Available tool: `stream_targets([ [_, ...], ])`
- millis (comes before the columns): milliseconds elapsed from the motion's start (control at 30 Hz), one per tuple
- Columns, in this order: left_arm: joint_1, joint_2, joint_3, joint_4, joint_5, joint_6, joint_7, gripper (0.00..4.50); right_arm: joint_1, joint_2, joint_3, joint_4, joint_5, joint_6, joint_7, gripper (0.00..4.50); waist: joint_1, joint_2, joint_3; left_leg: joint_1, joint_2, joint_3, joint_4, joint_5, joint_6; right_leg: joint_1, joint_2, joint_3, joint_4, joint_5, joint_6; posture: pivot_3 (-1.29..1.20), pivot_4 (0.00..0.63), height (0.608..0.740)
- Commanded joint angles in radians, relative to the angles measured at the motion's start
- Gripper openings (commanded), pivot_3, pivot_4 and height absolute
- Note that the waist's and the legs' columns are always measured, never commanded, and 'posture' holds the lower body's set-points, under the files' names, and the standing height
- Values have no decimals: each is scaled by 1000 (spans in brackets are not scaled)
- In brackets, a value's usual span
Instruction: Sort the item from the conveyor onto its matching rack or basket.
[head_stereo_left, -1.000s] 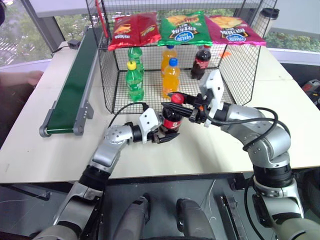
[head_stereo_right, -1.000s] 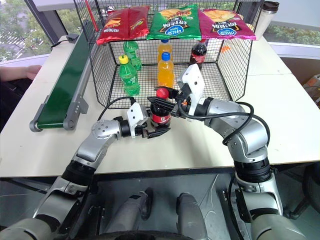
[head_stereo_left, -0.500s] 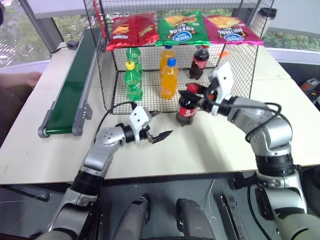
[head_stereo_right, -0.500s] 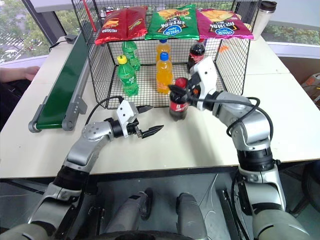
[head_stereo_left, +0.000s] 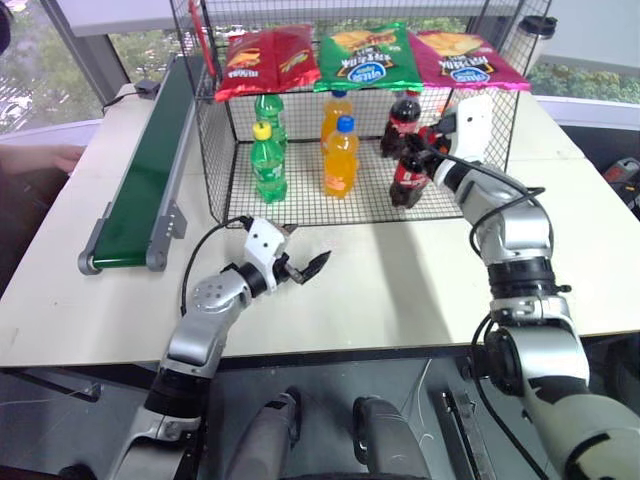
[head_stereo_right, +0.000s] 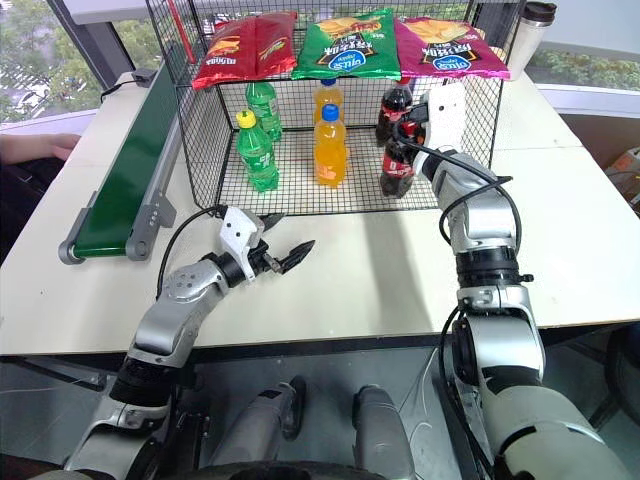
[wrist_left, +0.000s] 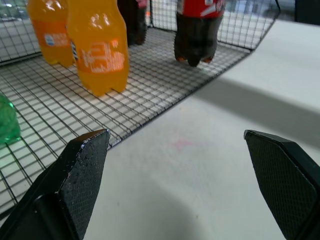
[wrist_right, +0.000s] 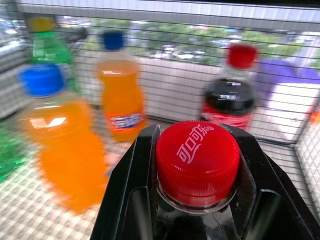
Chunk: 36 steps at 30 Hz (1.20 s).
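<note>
The item, a cola bottle (head_stereo_left: 408, 172) with a red cap (wrist_right: 197, 160), hangs slightly tilted at the open front right of the black wire basket (head_stereo_left: 214, 150). My right gripper (head_stereo_left: 415, 143) is shut on its neck just under the cap. Whether its base (wrist_left: 196, 47) touches the mesh floor I cannot tell. A second cola bottle (head_stereo_left: 400, 115) stands right behind it. My left gripper (head_stereo_left: 310, 245) is open and empty, low over the white table in front of the basket. The dark-green conveyor (head_stereo_left: 150, 170) runs along the left with nothing on it.
Two green bottles (head_stereo_left: 268, 165) and two orange bottles (head_stereo_left: 341, 158) stand inside the basket. Three chip bags (head_stereo_left: 365, 55) lie across its top edge. A person's hand (head_stereo_left: 60, 155) rests left of the conveyor. A tumbler (head_stereo_left: 535, 35) stands at the back right.
My left gripper let go of the cola bottle, opened and drew back to the left. My right gripper carried the bottle forward and right into the basket's front.
</note>
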<state>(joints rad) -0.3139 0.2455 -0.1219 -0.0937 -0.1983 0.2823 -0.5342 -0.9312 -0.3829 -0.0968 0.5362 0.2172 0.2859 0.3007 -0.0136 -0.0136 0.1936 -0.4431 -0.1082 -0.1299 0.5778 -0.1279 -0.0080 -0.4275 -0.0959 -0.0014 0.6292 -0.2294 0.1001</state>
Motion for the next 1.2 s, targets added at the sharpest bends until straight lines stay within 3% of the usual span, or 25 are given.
stream_targets([
  [33, -5, -1, 19, -51, -10, 8, 15, 4480, -72, 7, -22, 53, -22, -109, -5, 1171, -2, 0, 0, 0, 0, 0, 0, 0, 0, 0, 0, 0, 0, 0, 0, 0, 150, 738],
  [300, 8, -5, 2, -53, 0, 5, 28, 4480, -112, 32, -12, 182, -40, -167, 34, 1171, -2, 0, 0, 0, 0, 0, 0, 0, 0, 0, 1, 0, 1, 0, 0, 0, 150, 738],
  [333, 8, -5, 2, -54, 0, 6, 29, 4500, -114, 32, -10, 189, -45, -172, 39, 2187, -2, 0, 0, 1, 0, 0, 0, 0, 0, 0, 1, 0, 1, 0, 0, 0, 150, 738],
  [500, 9, -1, 6, -57, -1, 8, 33, 4500, -112, 28, -12, 186, -51, -163, 49, 4465, -2, 1, 0, 1, 0, 0, 0, 0, 0, 0, 1, 1, 1, 0, 0, 0, 150, 738],
  [833, 11, 1, 6, -50, -1, 4, 37, 4500, -56, -11, -44, 16, -33, -45, 35, 4465, 1, 1, 0, 1, 0, 0, 0, 0, 0, 0, 1, 1, 1, 0, 0, 0, 150, 738],
  [1000, 13, 5, 7, -48, 0, 5, 40, 4500, 103, -78, -32, -194, -61, 25, 56, 4465, 4, 1, 0, 1, 0, 0, 0, 0, 0, 1, 0, 1, 1, 0, 0, 0, 150, 738],
  [1200, 23, 17, 12, -53, -3, 11, 40, 4500, 274, -112, -41, -440, 21, 193, 142, 4465, -3, 2, -1, 1, 1, 0, 0, 0, 0, 0, 0, 1, 1, -1, -2, 0, 150, 738],
])
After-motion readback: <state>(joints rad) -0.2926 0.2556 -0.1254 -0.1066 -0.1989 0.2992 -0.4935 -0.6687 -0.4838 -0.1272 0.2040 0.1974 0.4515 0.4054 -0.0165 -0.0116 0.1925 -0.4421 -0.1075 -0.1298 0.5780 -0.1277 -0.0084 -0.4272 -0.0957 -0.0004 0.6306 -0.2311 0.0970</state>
